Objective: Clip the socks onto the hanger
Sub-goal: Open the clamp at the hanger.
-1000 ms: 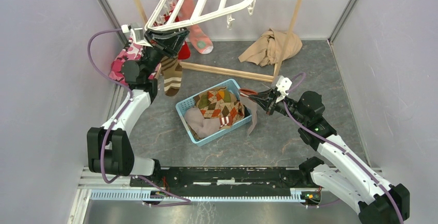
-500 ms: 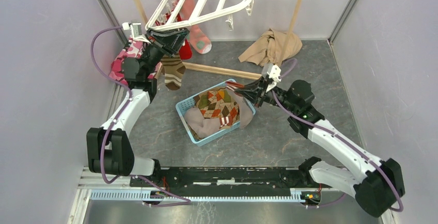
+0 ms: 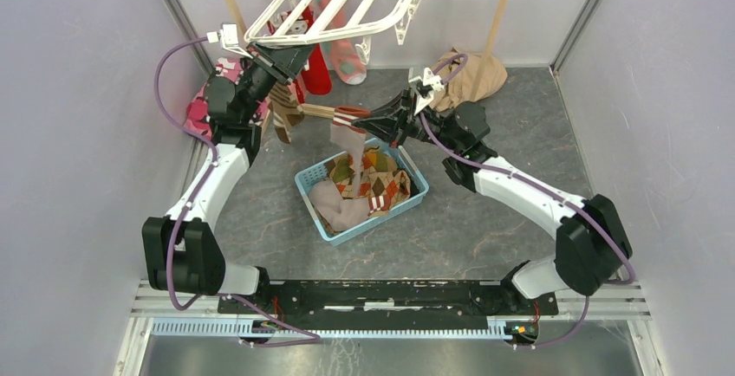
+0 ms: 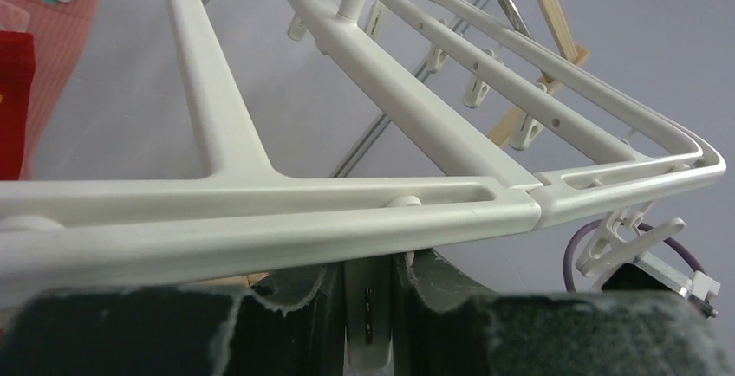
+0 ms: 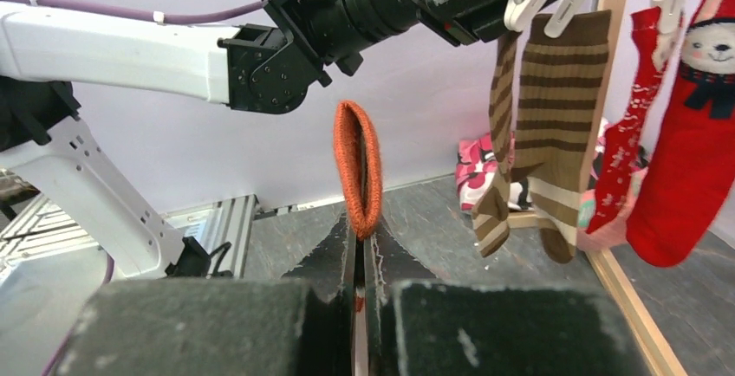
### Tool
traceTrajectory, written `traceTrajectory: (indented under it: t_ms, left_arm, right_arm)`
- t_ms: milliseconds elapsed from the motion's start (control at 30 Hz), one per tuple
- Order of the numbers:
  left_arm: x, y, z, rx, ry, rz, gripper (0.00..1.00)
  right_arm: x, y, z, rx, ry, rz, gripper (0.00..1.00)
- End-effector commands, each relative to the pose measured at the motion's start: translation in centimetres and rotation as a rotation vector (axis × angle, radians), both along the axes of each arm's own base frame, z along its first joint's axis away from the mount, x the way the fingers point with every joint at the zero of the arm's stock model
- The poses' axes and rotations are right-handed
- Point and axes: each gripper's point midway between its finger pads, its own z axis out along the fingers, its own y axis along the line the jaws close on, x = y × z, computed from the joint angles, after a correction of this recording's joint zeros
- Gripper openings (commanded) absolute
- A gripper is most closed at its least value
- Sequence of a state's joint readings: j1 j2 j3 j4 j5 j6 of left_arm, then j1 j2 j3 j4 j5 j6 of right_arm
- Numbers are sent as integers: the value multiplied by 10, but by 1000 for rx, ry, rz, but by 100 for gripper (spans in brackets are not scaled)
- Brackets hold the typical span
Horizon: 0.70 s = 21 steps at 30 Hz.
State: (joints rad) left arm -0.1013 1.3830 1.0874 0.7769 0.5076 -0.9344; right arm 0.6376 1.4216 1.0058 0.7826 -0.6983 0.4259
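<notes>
The white hanger [image 3: 347,3] hangs tilted at the back; in the left wrist view its bar [image 4: 347,211] crosses the frame. My left gripper [image 3: 282,64] sits under its near bar, shut on a white clip [image 4: 368,315]. Brown-striped socks [image 3: 282,112], a red sock [image 3: 316,68] and a pink sock [image 3: 347,60] hang from clips. My right gripper [image 3: 368,120] is shut on the orange cuff [image 5: 358,168] of a taupe sock [image 3: 351,146], which it holds above the basket, right of the left gripper. An argyle sock [image 3: 373,172] and a taupe sock [image 3: 334,207] lie in the basket.
The blue basket [image 3: 381,219] stands mid-floor. A beige cloth [image 3: 468,73] lies at the back right by a wooden pole [image 3: 498,12]. A pink camouflage garment [image 3: 204,103] lies at the left wall. A wooden base bar [image 3: 316,111] lies behind the basket.
My right arm has swung left and up, carrying the orange-cuffed sock from beside the basket's right edge to above it, near the hanger. The hanger and left gripper have shifted slightly.
</notes>
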Motion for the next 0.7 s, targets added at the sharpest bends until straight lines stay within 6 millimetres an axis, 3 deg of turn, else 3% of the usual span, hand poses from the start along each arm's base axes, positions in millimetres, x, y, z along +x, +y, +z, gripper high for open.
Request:
traceTrajectory:
  t_ms: [0,233,500,667]
  left_arm:
    - [3,6,15,-48,36,19,11]
    - [-1,9,16,-32,19,3,23]
    - [-7,15,16,-29,-7,-6,49]
    - [-9,17,16,-35,-12,-24,53]
  right_arm:
    - [-5,10,35,107,-36,65,0]
    - [4,24,29,96,-9,68,0]
    - [9,30,23,80,0,67,0]
    - [9,29,22,71,-4,59,0]
